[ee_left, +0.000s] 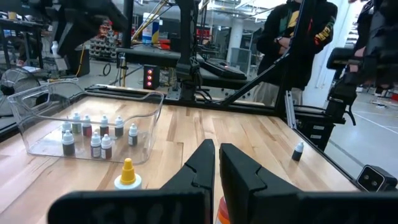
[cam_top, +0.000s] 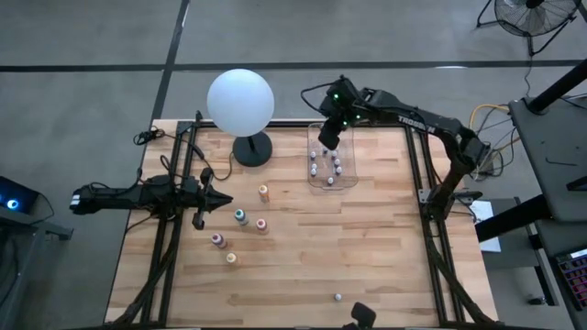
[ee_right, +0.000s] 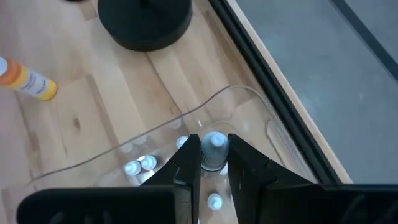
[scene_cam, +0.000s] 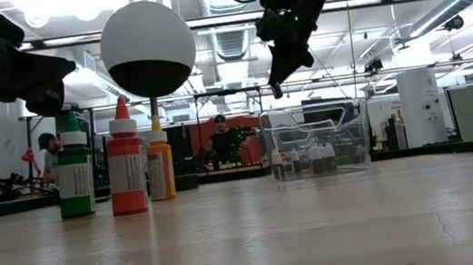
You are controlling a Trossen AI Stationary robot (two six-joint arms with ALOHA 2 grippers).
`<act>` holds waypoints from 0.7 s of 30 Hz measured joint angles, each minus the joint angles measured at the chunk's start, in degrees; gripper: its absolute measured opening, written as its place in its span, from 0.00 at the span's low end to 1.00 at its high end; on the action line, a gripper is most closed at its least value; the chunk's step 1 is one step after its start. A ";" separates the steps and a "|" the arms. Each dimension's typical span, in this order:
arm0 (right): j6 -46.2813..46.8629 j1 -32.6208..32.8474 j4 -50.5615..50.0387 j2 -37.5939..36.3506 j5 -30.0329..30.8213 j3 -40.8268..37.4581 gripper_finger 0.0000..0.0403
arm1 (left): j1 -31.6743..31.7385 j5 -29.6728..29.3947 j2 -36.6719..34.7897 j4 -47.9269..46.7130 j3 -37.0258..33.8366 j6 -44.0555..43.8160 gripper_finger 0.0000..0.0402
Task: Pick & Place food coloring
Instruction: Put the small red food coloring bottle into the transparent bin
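Observation:
A clear plastic bin [cam_top: 348, 180] at the table's far middle holds several tiny dark-and-white dropper bottles [cam_top: 326, 165]. My right gripper [cam_top: 326, 139] hangs above the bin's far left part, shut on one such tiny bottle [ee_right: 215, 149]. Several larger bottles stand upright on the table's left middle: an orange-yellow one [cam_top: 263, 192], a teal one [cam_top: 240, 216], a pink one [cam_top: 261, 224] and more. One tiny bottle [cam_top: 337, 297] stands alone near the front edge. My left gripper [cam_top: 220, 199] is shut and empty, just left of the larger bottles. My right gripper pinches the tiny bottle's white cap between its two fingers, with the dark body showing past the fingertips. The fingers come from above, slanting down. The bottle is lifted clear, high above the bin's floor.
A white globe lamp [cam_top: 240, 101] on a black base [cam_top: 252, 148] stands left of the bin at the far edge. Black frame rails run along the table's left and right sides. People stand in the room beyond the table [ee_left: 298, 43].

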 joint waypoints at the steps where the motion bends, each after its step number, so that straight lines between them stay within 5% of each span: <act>1: 0.22 0.00 0.95 0.00 0.00 -0.95 0.12 | -0.01 0.00 0.00 0.00 -0.02 -0.01 0.00; 21: 6.22 0.50 23.06 -3.88 -2.94 -23.20 0.12 | 0.00 0.00 0.00 0.00 -0.02 -0.01 0.00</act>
